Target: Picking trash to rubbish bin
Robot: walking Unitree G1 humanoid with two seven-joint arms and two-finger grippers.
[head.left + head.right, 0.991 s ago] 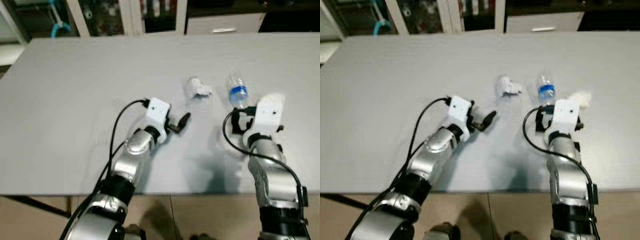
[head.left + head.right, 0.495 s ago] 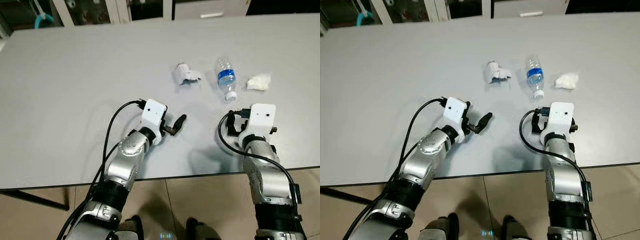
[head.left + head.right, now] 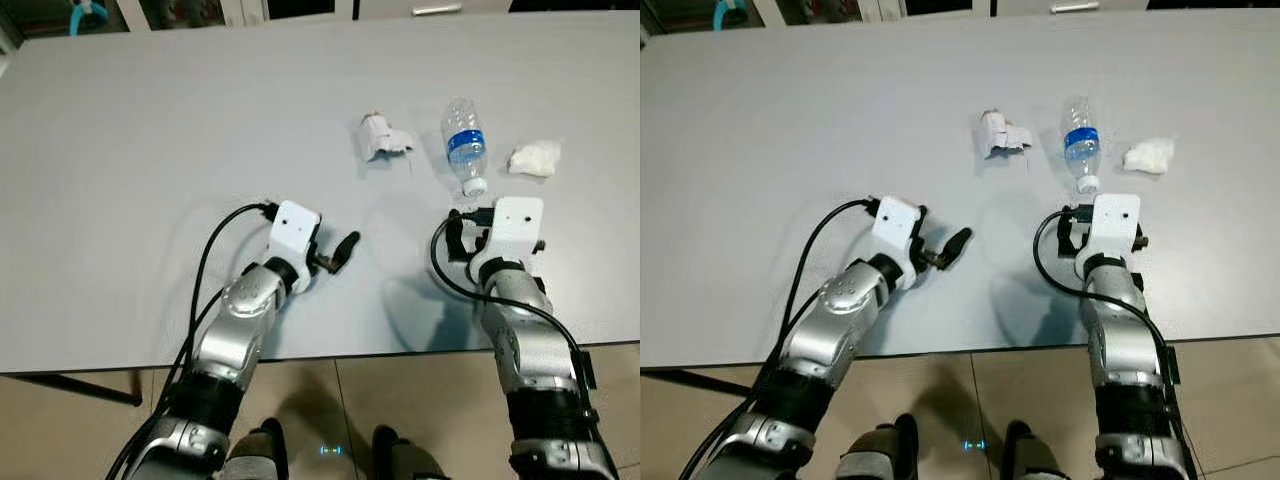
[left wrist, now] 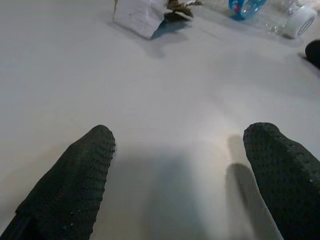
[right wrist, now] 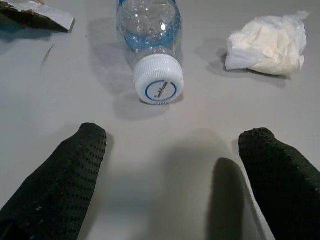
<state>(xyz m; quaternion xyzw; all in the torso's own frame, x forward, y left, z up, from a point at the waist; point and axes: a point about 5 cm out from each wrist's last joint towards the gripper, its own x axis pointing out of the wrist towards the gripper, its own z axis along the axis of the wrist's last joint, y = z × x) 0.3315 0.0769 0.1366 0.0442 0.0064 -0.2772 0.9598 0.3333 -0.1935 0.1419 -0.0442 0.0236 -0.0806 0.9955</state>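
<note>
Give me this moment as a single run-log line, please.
left gripper open, above table | right gripper open, facing bottle cap | crumpled wrapper, tissue wad on table | nothing held

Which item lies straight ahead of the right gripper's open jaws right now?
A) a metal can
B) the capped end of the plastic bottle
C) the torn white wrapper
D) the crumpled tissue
B: the right gripper faces the plastic bottle, whose white cap points at it between its open jaws.
</note>
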